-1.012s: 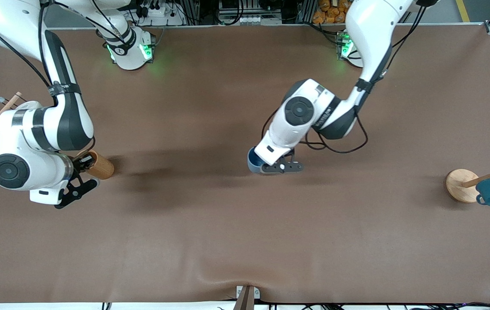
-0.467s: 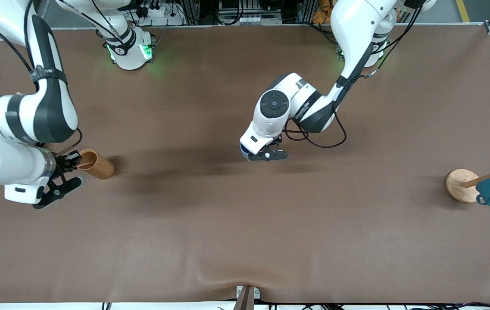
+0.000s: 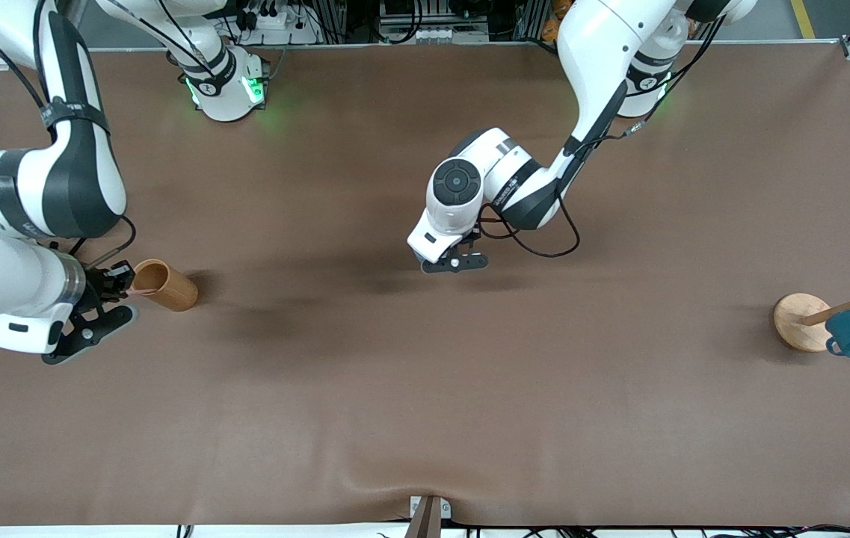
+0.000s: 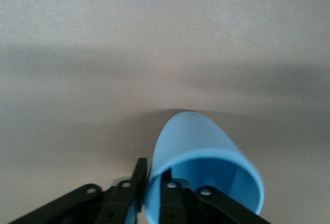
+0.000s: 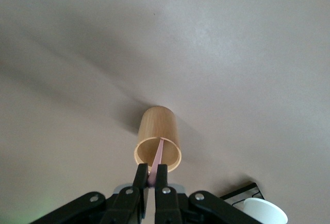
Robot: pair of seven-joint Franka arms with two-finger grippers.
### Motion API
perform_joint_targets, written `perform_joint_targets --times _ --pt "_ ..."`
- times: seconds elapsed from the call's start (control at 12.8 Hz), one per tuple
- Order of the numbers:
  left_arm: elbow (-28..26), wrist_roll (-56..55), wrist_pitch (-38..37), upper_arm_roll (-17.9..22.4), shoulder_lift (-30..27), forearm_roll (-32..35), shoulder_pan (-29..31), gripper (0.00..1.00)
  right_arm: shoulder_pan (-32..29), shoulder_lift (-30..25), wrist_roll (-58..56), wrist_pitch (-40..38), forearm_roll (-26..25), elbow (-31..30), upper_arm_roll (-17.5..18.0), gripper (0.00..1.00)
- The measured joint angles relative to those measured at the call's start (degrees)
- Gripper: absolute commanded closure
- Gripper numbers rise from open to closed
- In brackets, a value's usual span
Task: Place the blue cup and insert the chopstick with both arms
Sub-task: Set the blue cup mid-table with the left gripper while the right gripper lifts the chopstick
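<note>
Since a second ago your left arm has carried the small light-blue plain tumbler [image 4: 198, 167] toward the robots' bases, and your right gripper [image 3: 107, 302] has backed off toward its own table end.

Near to far: right gripper pinches the thin pinkish chopstick [image 5: 157, 161], tip inside the brown wooden cylinder cup [image 3: 163, 285]. Left gripper [image 3: 454, 262] clamps the tumbler's rim over mid-table.

Cup's probably light and slick; grip the wall firmly.
</note>
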Motion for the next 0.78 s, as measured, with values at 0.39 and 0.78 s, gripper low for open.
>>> perform_joint_targets --times 0.39,0.78 --pt "2.8 -5.7 -10.4 0.7 -5.8 0.0 1.8 0.00 3.4 -0.1 0.0 -2.7 -1.5 3.0 0.0 1.00" --pt "4.1 -5.8 -20.3 1.2 -20.5 0.2 12.7 0.00 7.4 -0.1 -0.1 -2.8 -8.1 3.6 0.0 1.00"
